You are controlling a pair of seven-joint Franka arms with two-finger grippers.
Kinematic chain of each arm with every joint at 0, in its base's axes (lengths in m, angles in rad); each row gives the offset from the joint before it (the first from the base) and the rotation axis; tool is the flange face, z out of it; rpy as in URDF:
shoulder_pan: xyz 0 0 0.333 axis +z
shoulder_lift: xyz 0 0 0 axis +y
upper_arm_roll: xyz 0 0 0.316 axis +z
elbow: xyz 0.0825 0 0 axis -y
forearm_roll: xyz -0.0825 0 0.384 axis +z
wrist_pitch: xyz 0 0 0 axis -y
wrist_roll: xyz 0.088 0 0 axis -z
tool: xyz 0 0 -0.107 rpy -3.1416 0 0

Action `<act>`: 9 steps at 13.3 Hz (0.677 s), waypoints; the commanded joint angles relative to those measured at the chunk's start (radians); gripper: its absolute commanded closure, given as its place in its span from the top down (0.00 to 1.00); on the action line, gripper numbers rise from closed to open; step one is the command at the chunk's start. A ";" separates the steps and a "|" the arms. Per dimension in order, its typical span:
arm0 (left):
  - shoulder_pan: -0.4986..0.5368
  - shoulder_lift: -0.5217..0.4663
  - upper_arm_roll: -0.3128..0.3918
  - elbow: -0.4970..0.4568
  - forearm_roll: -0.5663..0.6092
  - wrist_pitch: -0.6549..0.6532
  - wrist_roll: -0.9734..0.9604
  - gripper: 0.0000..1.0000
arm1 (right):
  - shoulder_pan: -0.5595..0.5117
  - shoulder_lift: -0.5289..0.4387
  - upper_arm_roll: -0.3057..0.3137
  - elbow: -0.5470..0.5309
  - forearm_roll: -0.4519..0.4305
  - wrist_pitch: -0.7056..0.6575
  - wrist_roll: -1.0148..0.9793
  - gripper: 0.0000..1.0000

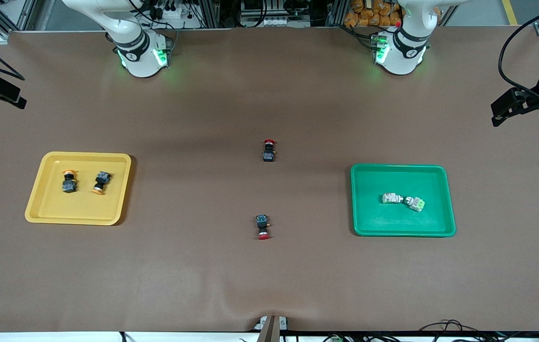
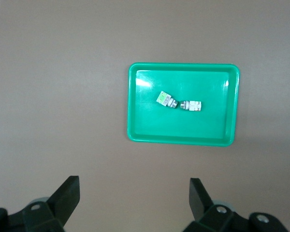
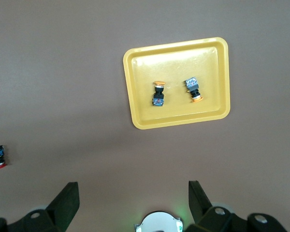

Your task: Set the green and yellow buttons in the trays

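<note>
Both grippers — left gripper (image 2: 130,203), right gripper (image 3: 130,203) — hanging wide open, empty, high above table; leaving red-capped switches (image 1: 263,226) untouched, sorting apparently finished.

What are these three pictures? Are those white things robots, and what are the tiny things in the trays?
Yes, two white robot arms stand at a brown table. One picture looks down from above; the other two come from cameras on the arms' wrists. The black prongs there are the left gripper and right gripper, both open and holding nothing, up above the table. The yellow tray holds two yellow buttons. The green tray holds two green buttons. Two red buttons lie on the table between the trays.
</note>
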 commanded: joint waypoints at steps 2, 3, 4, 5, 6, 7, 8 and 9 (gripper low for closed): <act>0.004 -0.011 -0.002 0.003 -0.037 -0.023 0.004 1.00 | 0.018 0.008 -0.003 0.021 -0.011 -0.011 -0.004 1.00; 0.009 -0.011 -0.002 0.001 -0.060 -0.030 0.002 1.00 | 0.021 0.008 -0.003 0.021 -0.011 -0.011 -0.004 1.00; 0.010 -0.017 -0.001 -0.006 -0.065 -0.032 0.001 1.00 | 0.021 0.006 -0.003 0.021 -0.011 -0.011 -0.004 1.00; 0.009 -0.020 -0.002 -0.005 -0.065 -0.047 -0.009 1.00 | 0.021 0.008 -0.003 0.021 -0.011 -0.011 -0.004 1.00; 0.007 -0.023 -0.002 -0.006 -0.065 -0.053 -0.019 1.00 | 0.021 0.008 -0.003 0.019 -0.011 -0.011 -0.004 1.00; 0.009 -0.025 -0.002 -0.006 -0.065 -0.060 -0.028 1.00 | 0.021 0.008 -0.003 0.019 -0.011 -0.010 -0.004 1.00; 0.007 -0.023 -0.002 -0.002 -0.065 -0.061 -0.032 1.00 | 0.021 0.008 -0.003 0.018 -0.011 -0.010 -0.004 1.00; 0.006 -0.020 -0.002 0.007 -0.065 -0.061 -0.029 1.00 | 0.021 0.008 -0.003 0.010 -0.011 -0.008 -0.004 1.00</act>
